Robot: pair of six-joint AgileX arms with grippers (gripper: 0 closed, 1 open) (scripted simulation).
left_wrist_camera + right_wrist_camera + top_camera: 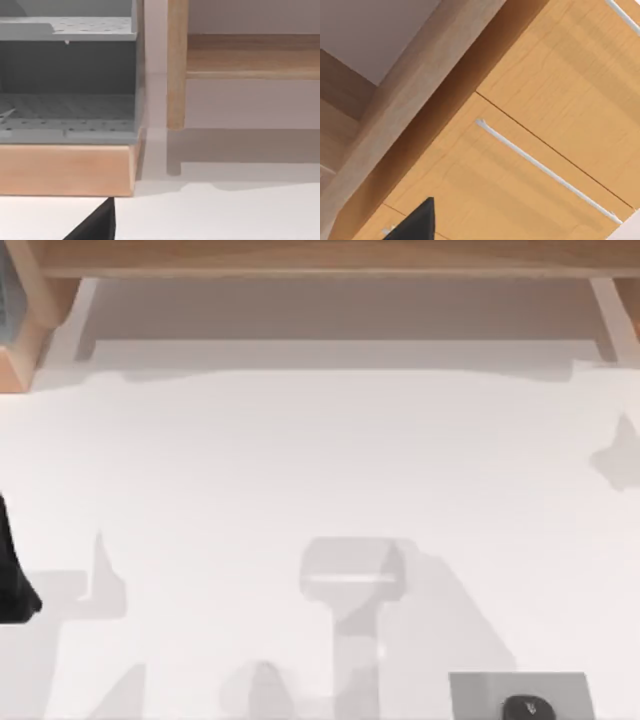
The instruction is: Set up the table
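1. The left tool [95,225] shows as one dark tip low in the left wrist view, above the white desk [320,460]; whether it is open or holds anything, I cannot tell.
2. In the top view a dark piece of the left arm [12,570] sits at the desk's left edge.
3. The right tool [415,222] is likewise one dark tip in the right wrist view, set against wooden cabinet fronts [530,115] with two pale bar handles [545,170]; its opening cannot be told.
4. One grey perforated rack [67,75] stands on a light wooden block [65,167] at the far left corner; what lies in its trays is too unclear to name.
5. One small grey pad [520,695] lies at the near right edge, with one small black object [527,707] on it.
6. The desk spans the whole scene, with a light wooden shelf [330,258] on posts along its far edge.
7. No readable writing.
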